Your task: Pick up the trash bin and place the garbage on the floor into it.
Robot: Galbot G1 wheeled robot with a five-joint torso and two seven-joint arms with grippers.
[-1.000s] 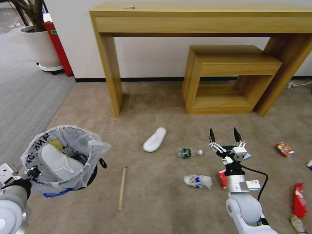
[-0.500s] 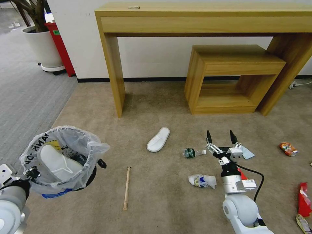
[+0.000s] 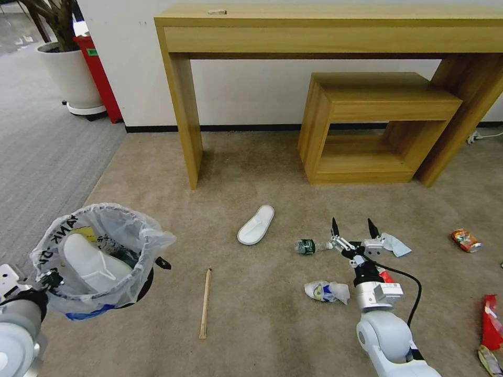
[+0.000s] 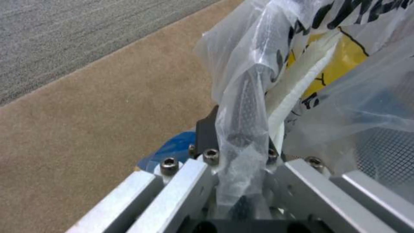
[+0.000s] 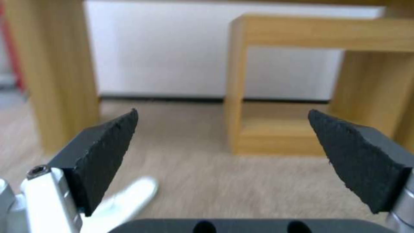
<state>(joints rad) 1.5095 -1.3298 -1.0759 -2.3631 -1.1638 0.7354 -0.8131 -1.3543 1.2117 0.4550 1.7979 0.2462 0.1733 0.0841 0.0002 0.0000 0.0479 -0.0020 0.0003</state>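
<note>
At the lower left of the head view, the left gripper point(image 3: 50, 277) is clamping the near rim of the trash bin point(image 3: 99, 256), holding it off the floor point(image 3: 251, 314); in the left wrist view its fingers point(image 4: 207, 132) are pinching mesh wall and bag together, though crinkled plastic is hiding most of them. One white slipper point(image 3: 91, 264) is lying inside the bin, with something yellow and something blue showing through the bag, too wrapped to identify.

Over the middle of the floor, the right gripper point(image 3: 353, 230) is hovering with its two black fingers point(image 5: 103, 155) spread wide and nothing between them. Its arm is covering part of a red wrapper point(image 3: 385, 275) just behind the wrist.

Counted on the carpet: one slipper point(image 3: 255, 224) beyond the gripper toward the long wooden table point(image 3: 335, 31); two crushed bottles, a green-labelled bottle point(image 3: 309, 245) just left of the fingers and a blue-labelled bottle point(image 3: 326, 291) nearer the robot; one pale-blue tissue point(image 3: 397, 244) just right of the fingers; one wooden stick point(image 3: 205, 302) between bin and bottles; one orange can point(image 3: 466, 240) toward the right edge of the carpet. At the right edge of the head view a second red wrapper point(image 3: 491, 329) is being cut off, and a yellowish scrap point(image 3: 490, 361) below it is too clipped to name. A lower wooden table point(image 3: 377, 104) is standing nested under the long one.
</note>
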